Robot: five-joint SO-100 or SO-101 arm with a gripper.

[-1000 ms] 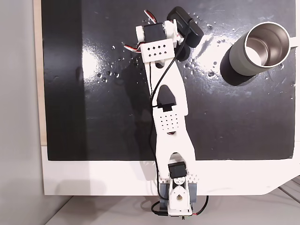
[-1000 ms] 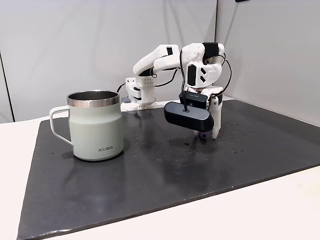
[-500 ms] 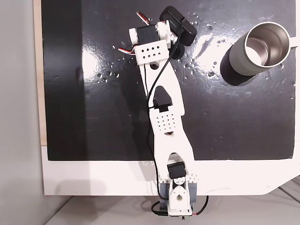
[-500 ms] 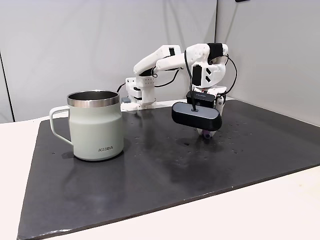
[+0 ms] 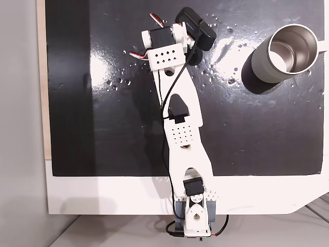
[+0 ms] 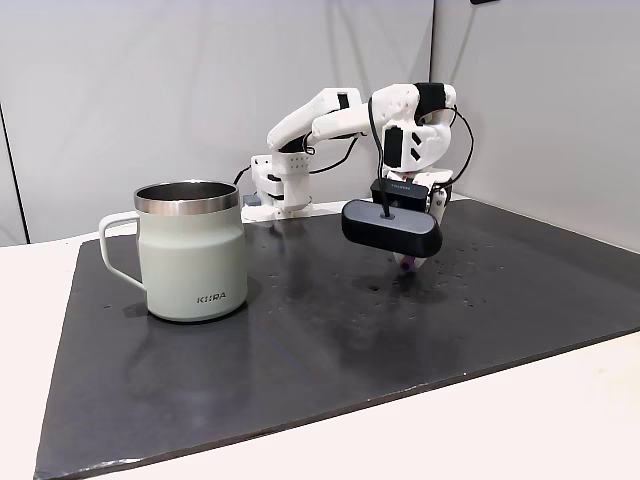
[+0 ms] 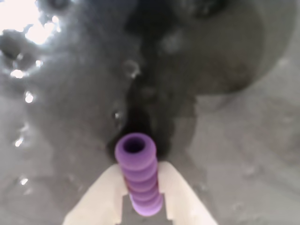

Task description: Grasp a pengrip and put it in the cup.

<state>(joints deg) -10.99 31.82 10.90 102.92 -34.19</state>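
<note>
While the white two-finger gripper (image 7: pixel 140 206) hangs just above the dark, wet-speckled mat (image 6: pixel 300 350), its pale fingers (image 7: pixel 101 197) are pressed against both sides of the small light-purple ribbed rubber tube (image 7: pixel 138 176), whose open end faces the wrist camera. From the side view, a sliver of the purple tube (image 6: pixel 405 264) peeks out beneath the black camera block (image 6: pixel 390 227), seemingly lifted clear of the mat. Well apart, the big grey-white steel mug with its shiny inside (image 5: pixel 288 51) stands upright on the mat (image 5: pixel 103 128), its handle (image 6: pixel 112 245) turned outward.
</note>
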